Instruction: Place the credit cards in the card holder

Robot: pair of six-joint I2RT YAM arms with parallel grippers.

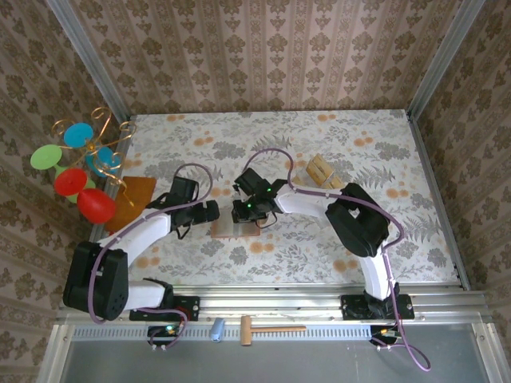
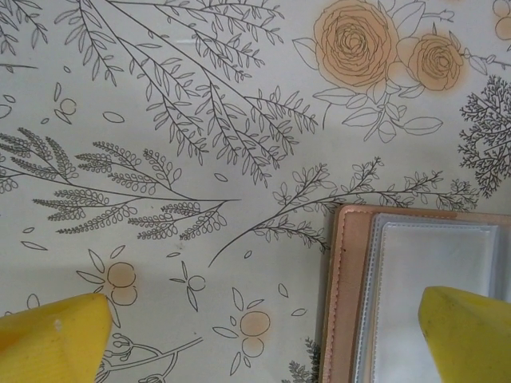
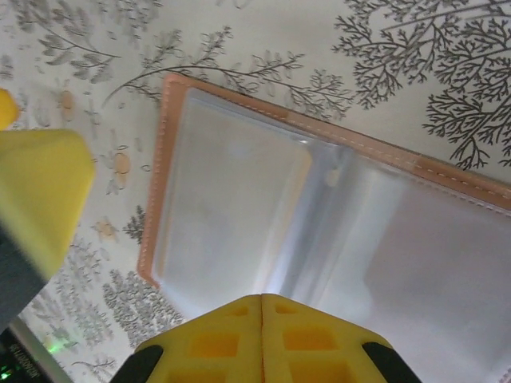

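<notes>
The card holder (image 1: 230, 229) lies open on the flowered table between the two grippers, pinkish-tan rim up. Its clear plastic sleeves (image 3: 335, 231) face up, and no card shows in them. My right gripper (image 3: 262, 299) hangs over the holder's middle with its yellow fingers pressed together, shut, and nothing visible between them. My left gripper (image 2: 263, 343) is open wide. One of its fingers (image 2: 467, 331) is over the holder's (image 2: 415, 295) left sleeve, the other is over bare table. The credit cards (image 1: 323, 171), a small tan pile, lie further back on the right.
An orange-brown flat board (image 1: 132, 199) lies at the left beside a wire stand with coloured discs (image 1: 76, 167). A wooden mallet (image 1: 267, 328) and a small blue cylinder (image 1: 217, 329) rest on the near rail. Patterned walls enclose the table.
</notes>
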